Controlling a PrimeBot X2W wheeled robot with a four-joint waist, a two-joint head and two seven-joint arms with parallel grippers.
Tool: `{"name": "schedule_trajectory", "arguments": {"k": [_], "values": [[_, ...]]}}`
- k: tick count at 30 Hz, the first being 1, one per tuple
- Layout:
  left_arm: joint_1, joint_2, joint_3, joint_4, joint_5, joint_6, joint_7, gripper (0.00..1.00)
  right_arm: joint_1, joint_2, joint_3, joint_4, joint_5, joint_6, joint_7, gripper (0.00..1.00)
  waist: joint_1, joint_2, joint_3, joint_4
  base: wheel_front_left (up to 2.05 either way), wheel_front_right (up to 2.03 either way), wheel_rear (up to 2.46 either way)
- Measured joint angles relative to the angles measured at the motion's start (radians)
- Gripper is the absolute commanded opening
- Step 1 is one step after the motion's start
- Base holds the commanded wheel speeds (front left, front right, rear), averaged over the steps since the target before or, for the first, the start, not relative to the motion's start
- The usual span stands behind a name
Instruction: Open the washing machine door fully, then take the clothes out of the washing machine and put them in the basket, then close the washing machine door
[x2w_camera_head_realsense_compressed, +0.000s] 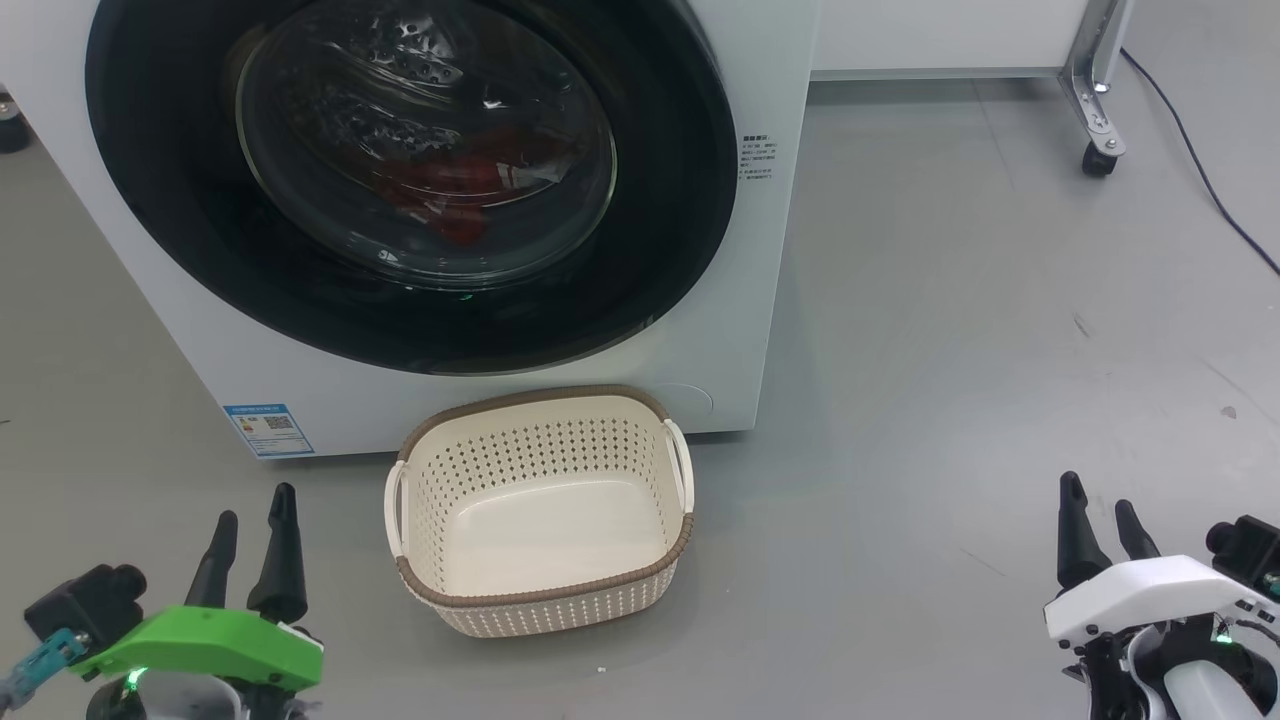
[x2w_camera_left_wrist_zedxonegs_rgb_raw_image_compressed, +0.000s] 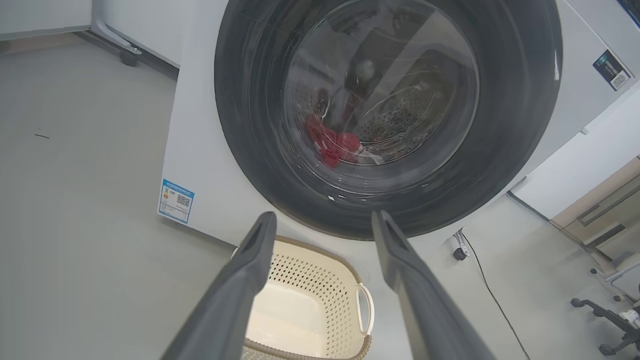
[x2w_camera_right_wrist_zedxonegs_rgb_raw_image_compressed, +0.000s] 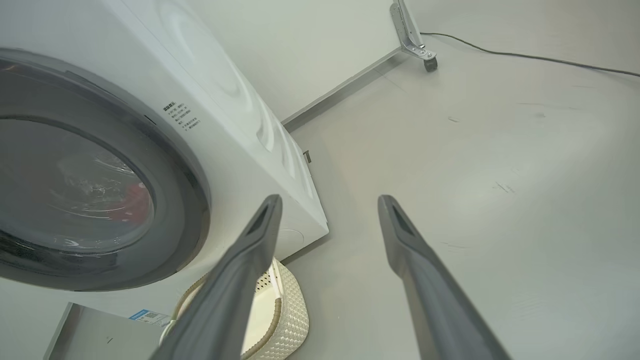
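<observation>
Head view: the washing machine door (x2w_camera_head_realsense_compressed: 420, 170) is shut flat against the big white washing machine (x2w_camera_head_realsense_compressed: 760, 300). Behind its round glass, the red clothes (x2w_camera_head_realsense_compressed: 470, 185) lie low inside the machine. So no part of the job is done yet. The door has to swing wide open, the clothes have to come out and go in the basket, and then the door has to be pushed shut.

The cream basket (x2w_camera_head_realsense_compressed: 545, 597) sits on the grey floor (x2w_camera_head_realsense_compressed: 950, 400) just in front of the machine, under the door. It has nothing in it.

The left pincer (x2w_camera_head_realsense_compressed: 257, 503) hangs at the lower left, well away from the door. Its fingers are spread and pinch nothing. The right pincer (x2w_camera_head_realsense_compressed: 1096, 492) hangs at the lower right, also spread and holding nothing. I think reaching for the door comes first.
</observation>
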Motion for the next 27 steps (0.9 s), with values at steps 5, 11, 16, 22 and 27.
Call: {"name": "schedule_trajectory", "arguments": {"k": [5, 11, 16, 22, 27], "values": [[0.0, 0.001, -0.021, -0.001, 0.091, 0.015, -0.018, 1.0, -0.008, 0.0, 0.021, 0.001, -0.076, -0.015, -0.019, 1.0, 0.0, 0.0, 0.0, 0.0, 0.0, 0.0, 0.0], [0.0, 0.001, -0.035, -0.001, 0.183, 0.033, -0.037, 1.0, -0.017, -0.001, 0.039, 0.005, -0.157, -0.032, -0.036, 1.0, 0.0, 0.0, 0.0, 0.0, 0.0, 0.0, 0.0], [0.0, 0.001, -0.05, 0.005, 0.251, 0.04, -0.05, 1.0, -0.018, -0.004, 0.058, 0.007, -0.227, -0.045, -0.051, 1.0, 0.0, 0.0, 0.0, 0.0, 0.0, 0.0, 0.0], [0.0, -0.003, -0.054, 0.018, 0.318, 0.048, -0.068, 1.0, -0.02, -0.007, 0.077, 0.01, -0.313, -0.06, -0.074, 1.0, 0.0, 0.0, 0.001, 0.001, 0.0, 0.0, 0.0], [0.0, -0.004, -0.058, 0.029, 0.382, 0.049, -0.089, 1.0, -0.029, -0.01, 0.097, 0.014, -0.385, -0.07, -0.087, 1.0, 0.0, 0.0, 0.001, 0.002, 0.0, 0.0, 0.0]]}}
